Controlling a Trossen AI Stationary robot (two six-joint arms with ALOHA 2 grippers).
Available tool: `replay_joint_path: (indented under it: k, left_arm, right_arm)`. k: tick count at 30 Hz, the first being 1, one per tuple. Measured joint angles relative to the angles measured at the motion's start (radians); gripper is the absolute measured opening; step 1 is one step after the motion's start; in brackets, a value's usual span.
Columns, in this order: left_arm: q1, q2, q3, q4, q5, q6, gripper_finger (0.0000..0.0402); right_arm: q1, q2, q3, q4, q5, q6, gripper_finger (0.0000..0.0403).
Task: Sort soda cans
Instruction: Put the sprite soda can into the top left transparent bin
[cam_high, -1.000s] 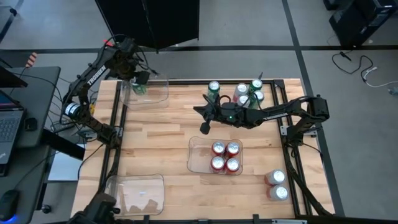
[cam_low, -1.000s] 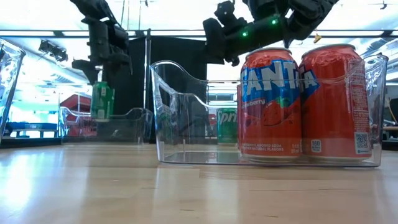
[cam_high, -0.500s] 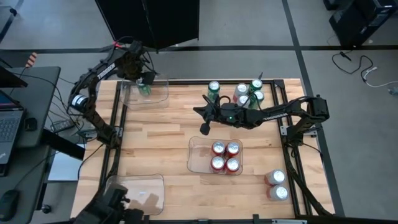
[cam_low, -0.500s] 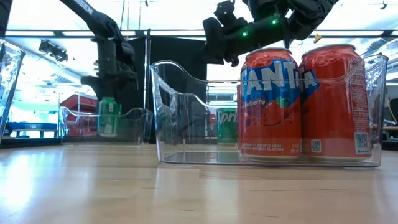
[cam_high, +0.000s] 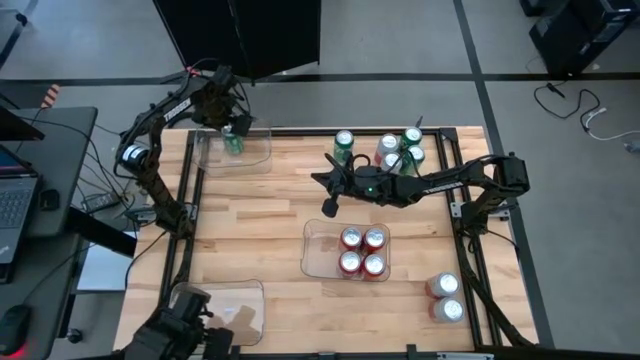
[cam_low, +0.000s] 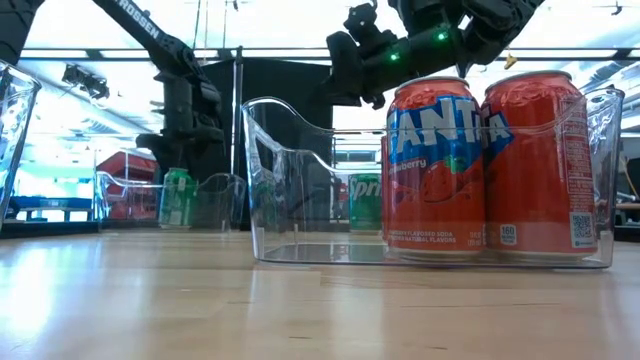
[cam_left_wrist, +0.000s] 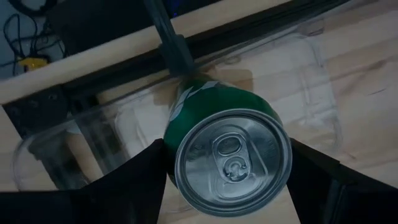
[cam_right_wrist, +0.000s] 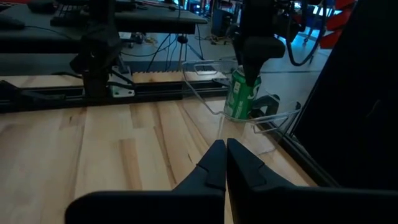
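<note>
Left gripper (cam_high: 233, 137) sits over the clear tray (cam_high: 262, 158) at the table's (cam_high: 250, 215) far left corner, fingers (cam_left_wrist: 134, 177) closed around a green Sprite can (cam_left_wrist: 227, 149), which stands upright inside that tray and looks to be down on its floor in the low view. Right gripper (cam_high: 329, 205) hangs above bare wood near the table's middle, fingers pressed together, holding nothing. Three clear trays in all: far-left one with the single green can, a centre tray (cam_high: 318, 250) holding four red Fanta cans (cam_high: 362, 251) in a two-by-two block, and a near-left tray (cam_high: 245, 300) with no cans. Cluster (cam_high: 385, 150) near the far right corner: three green cans and two silver-white. Two more silver-white cans (cam_high: 445, 297) stand at the near right corner. Count: four red, four green, four silver-white.
</note>
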Motion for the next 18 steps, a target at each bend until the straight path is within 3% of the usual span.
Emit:
replay_joint_path:
  k: [2,9,18]
  left_arm:
    - [0.0,0.002,0.006,-0.008,-0.003,0.016,0.0272]
    - [0.0,0.003,0.007,-0.026,-0.076,0.06,0.0364]
    - [-0.005,0.003,0.008,-0.04,-0.123,0.116,0.0381]
  right_arm:
    - [0.0,0.0,0.0,0.0,0.0,0.0,0.0001]
    - [0.0,0.0,0.0,-0.002,0.0,0.0,0.0]
    - [0.0,0.0,0.0,-0.002,0.001,0.0,0.0002]
